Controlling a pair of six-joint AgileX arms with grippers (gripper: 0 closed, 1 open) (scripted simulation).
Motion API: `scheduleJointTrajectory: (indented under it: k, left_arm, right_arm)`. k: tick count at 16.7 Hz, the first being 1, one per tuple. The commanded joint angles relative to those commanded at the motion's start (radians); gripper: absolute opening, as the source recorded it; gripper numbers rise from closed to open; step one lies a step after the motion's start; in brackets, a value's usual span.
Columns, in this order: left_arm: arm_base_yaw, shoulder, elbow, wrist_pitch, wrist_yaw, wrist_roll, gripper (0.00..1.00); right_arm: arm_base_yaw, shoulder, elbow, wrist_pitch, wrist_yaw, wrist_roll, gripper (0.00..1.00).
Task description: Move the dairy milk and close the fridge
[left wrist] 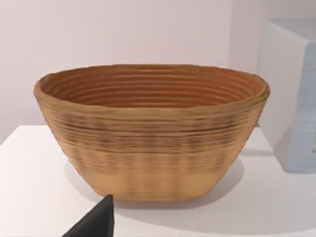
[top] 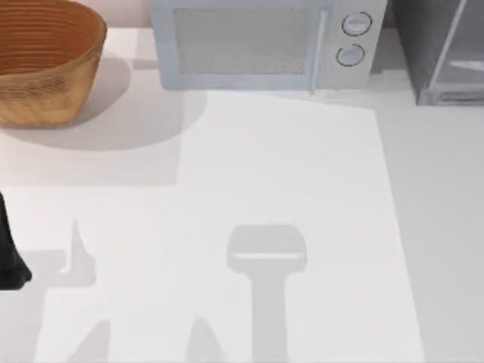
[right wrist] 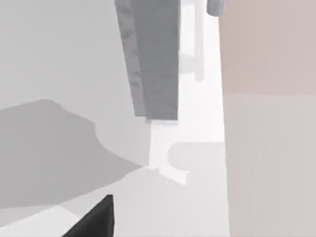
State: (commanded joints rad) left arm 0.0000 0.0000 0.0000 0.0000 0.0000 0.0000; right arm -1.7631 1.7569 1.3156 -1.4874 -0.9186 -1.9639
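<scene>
The dairy milk is out of view. The fridge [top: 423, 45], a dark grey speckled box, stands at the table's back right corner, and a pale frame line slants across its front. A dark grey upright slab [right wrist: 155, 59] that looks like part of the fridge rises from the white table in the right wrist view. A black tip of my right gripper [right wrist: 94, 221] pokes in at that view's edge, apart from the slab. My left gripper [left wrist: 96, 223] hovers just in front of the basket. A black piece of the left arm [top: 9, 261] sits at the table's left edge.
A woven brown basket [top: 45, 60] [left wrist: 148, 133] stands at the back left, and its inside looks bare. A light grey microwave [top: 257, 41] [left wrist: 291, 98] with two round knobs fills the back middle. Arm shadows fall on the white tabletop [top: 302, 166].
</scene>
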Motion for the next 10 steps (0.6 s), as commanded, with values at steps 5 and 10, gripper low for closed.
scheduleJointTrajectory:
  k: [5, 10]
  left_arm:
    - [0.0, 0.0, 0.0, 0.0, 0.0, 0.0, 1.0]
    - [0.0, 0.0, 0.0, 0.0, 0.0, 0.0, 1.0]
  right_arm:
    - [-0.048, 0.054, 0.011, 0.026, -0.034, -0.059, 1.0]
    - [-0.044, 0.051, 0.008, 0.025, -0.033, -0.057, 1.0]
